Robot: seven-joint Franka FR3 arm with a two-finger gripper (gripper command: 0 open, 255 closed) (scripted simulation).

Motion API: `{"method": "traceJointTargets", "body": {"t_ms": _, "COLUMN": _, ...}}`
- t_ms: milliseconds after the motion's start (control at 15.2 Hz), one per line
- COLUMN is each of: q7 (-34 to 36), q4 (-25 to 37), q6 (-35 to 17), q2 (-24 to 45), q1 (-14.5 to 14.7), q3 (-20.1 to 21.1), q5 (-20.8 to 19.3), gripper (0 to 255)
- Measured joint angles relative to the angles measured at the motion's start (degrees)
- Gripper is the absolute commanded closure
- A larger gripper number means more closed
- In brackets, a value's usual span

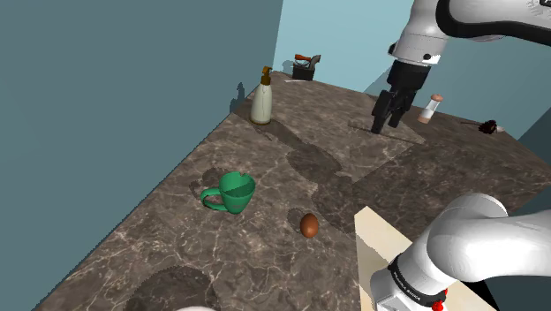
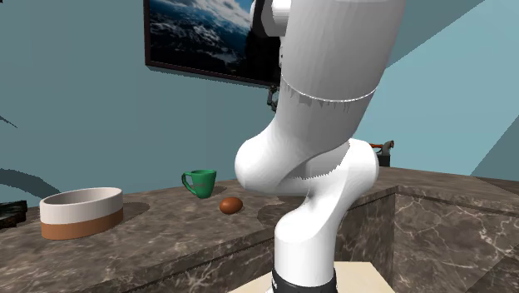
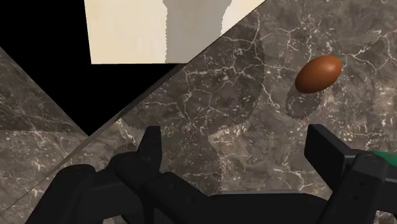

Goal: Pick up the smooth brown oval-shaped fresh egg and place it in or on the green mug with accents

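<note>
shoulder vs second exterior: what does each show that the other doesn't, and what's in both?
Shoulder, not second exterior: pump bottle and small shaker toward the far end of the counter. Second exterior, not shoulder: two-tone bowl on the counter and a framed picture on the wall. Both: egg, green mug, white arm and the counter.

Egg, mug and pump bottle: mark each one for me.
brown egg (image 1: 309,225): shoulder view, middle of its shell.
green mug (image 1: 237,201): shoulder view, its outer wall.
pump bottle (image 1: 261,106): shoulder view, its pale body.
</note>
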State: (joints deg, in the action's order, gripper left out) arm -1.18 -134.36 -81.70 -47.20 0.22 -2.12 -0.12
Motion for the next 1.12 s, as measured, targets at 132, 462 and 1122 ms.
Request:
{"method": "traceJointTargets", "body": {"t_ms": 132, "q7": 0.49, "q4": -0.93, "q6": -0.72, "q2": -0.14, "q1": 0.03, "q3": 0.33, "q5": 0.28, "gripper": 0}}
{"method": "traceJointTargets", "body": {"t_ms": 462, "q7": 5.93, "q4": -8.42, "q6": -6.17, "q2": -1.72, "q1": 0.83, "q3": 4.49, "q5": 3.85, "gripper": 0}}
{"method": "traceJointTargets", "body": {"t_ms": 1122, "q7": 17.85, "q4": -20.63, "q6": -21.01, "q2": 1.42, "q1": 4.42, "q3": 15.22, "q5": 13.50, "gripper": 0}}
